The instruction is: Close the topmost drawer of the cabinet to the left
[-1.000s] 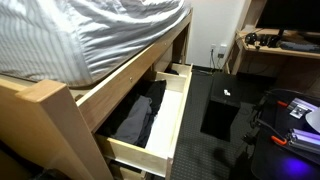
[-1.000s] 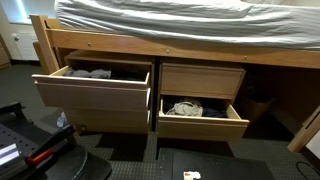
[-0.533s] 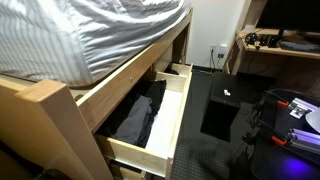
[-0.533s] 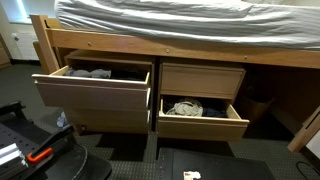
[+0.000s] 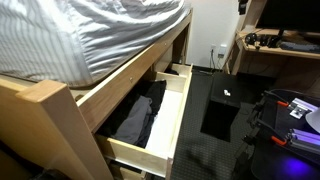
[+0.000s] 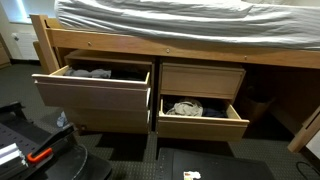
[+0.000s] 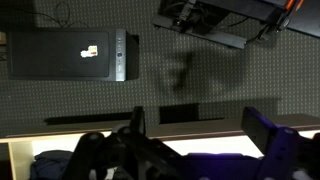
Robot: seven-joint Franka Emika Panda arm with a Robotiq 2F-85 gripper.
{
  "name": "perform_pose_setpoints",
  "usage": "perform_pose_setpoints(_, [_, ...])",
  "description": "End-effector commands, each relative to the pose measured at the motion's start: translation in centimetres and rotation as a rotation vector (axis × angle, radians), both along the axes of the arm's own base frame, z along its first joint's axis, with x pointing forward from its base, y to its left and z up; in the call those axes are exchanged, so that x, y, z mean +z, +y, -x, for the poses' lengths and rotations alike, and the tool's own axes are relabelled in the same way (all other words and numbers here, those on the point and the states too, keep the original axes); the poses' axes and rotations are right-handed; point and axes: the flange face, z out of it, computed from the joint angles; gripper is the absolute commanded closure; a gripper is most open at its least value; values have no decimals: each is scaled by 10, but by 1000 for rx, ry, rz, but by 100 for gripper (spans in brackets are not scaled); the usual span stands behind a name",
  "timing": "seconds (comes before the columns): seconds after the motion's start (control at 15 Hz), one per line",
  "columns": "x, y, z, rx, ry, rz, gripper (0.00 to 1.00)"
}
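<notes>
Looking through the wrist view, I see my gripper (image 7: 200,128) coming in from the bottom edge with its two dark fingers (image 7: 137,120) spread wide. Nothing sits between them, only a drawer's wooden front edge and grey carpet (image 7: 200,85) beyond. It hangs clear of the furniture and touches nothing I can make out. A black box (image 7: 65,55) lies on the floor at upper left in that view. A strip of pale wood with cloth behind it shows in the bottom left corner, though I cannot tell which drawer it belongs to.

The topmost drawer (image 6: 92,90) stands pulled well out of the cabinet (image 6: 200,50), on the left-hand column as seen from the front. In an exterior view its thin plank side (image 5: 172,115) juts out from under the wide pine rail (image 5: 120,80), and dark cloth (image 5: 140,112) fills the inside. Grey and dark fabric also shows over its front panel from the facing camera.

In the right-hand column the upper drawer front (image 6: 202,80) sits flush, while the lower drawer (image 6: 200,122) is open with crumpled clothes in it. A mattress in striped grey sheeting (image 5: 90,35) lies on top of the frame. The black box (image 5: 222,105) stands on the carpet just beside the open drawer, and a brown desk (image 5: 280,50) is against the far wall.
</notes>
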Motion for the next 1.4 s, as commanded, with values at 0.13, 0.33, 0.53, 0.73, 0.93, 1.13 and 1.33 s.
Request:
perform_pose_setpoints(0.13, [9, 42, -57, 50, 112, 28, 0])
perform_pose_setpoints(0.33, [10, 45, -53, 56, 80, 33, 0])
perform_pose_setpoints(0.53, [5, 44, -52, 55, 91, 32, 0])
perform_pose_setpoints(0.73, [-54, 65, -77, 145, 238, -14, 0])
perform_pose_setpoints(0.93, [-131, 88, -88, 208, 370, -28, 0])
perform_pose_setpoints(1.13, [-185, 95, -96, 204, 503, -13, 0])
perform_pose_setpoints(1.33, [-197, 97, -90, 168, 473, -2, 0])
